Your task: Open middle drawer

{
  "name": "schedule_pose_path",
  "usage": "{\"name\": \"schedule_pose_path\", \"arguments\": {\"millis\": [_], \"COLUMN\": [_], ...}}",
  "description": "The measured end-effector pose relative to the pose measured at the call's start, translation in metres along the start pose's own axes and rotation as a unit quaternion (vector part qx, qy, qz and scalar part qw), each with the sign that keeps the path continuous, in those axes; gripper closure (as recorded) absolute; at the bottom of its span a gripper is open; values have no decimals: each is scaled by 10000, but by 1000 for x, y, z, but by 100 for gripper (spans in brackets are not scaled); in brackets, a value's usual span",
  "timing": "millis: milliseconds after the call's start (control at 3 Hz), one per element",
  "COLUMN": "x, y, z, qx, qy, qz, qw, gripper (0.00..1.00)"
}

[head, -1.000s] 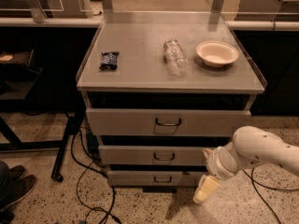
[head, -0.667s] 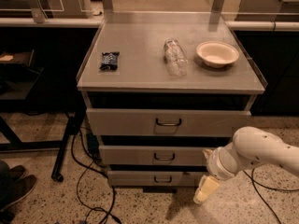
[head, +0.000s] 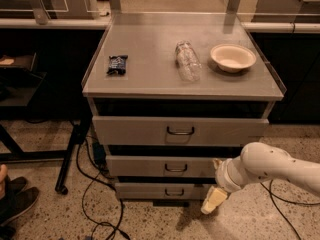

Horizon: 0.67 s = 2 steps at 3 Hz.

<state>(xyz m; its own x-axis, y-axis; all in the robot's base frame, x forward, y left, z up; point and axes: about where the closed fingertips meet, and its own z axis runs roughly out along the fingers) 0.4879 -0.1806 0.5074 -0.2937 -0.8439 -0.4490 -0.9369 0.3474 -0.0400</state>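
In the camera view, the main risk is a grab at the wrong front. The cream-tipped gripper [head: 212,200] on the white, rounded robot arm [head: 267,168] hangs low at the cabinet's right side, level with the slimmest, lowest grey drawer front [head: 145,190] and below the middle drawer's line, so a straight reach left would probably meet the lowest small handle [head: 174,192]. The claw is released, not clenched. The bulky wrist sits just beside the right end of the drawer fronts, and a sideways sweep could knock it against them. A hard or skewed pull could jolt the cabinet and set the clear plastic bottle [head: 187,60] rolling, since it lies on its side on the grey top. It could roll toward the shallow cream bowl [head: 233,57] near it or the dark blue snack packet [head: 117,64] further left. The black cables [head: 100,204] trailing on the speckled floor could foul the base. The pale grey metal middle drawer [head: 145,166] sits between the taller top drawer front [head: 135,130] and the slim one. It is a flat, mid-height front that looks shut, with a dark gap above it. Its small dark wire handle [head: 176,168] at centre looks thin and shallow, well apart from the gripper, and I judge it offers little to hook, so a slip is likely.
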Motion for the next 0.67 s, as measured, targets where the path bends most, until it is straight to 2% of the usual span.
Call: {"name": "schedule_pose_path", "arguments": {"millis": [667], "x": [0], "y": [-22], "z": [28], "qx": [167], "qy": [-4], "qz": [-80], "qw": [9998], "gripper": [0]}}
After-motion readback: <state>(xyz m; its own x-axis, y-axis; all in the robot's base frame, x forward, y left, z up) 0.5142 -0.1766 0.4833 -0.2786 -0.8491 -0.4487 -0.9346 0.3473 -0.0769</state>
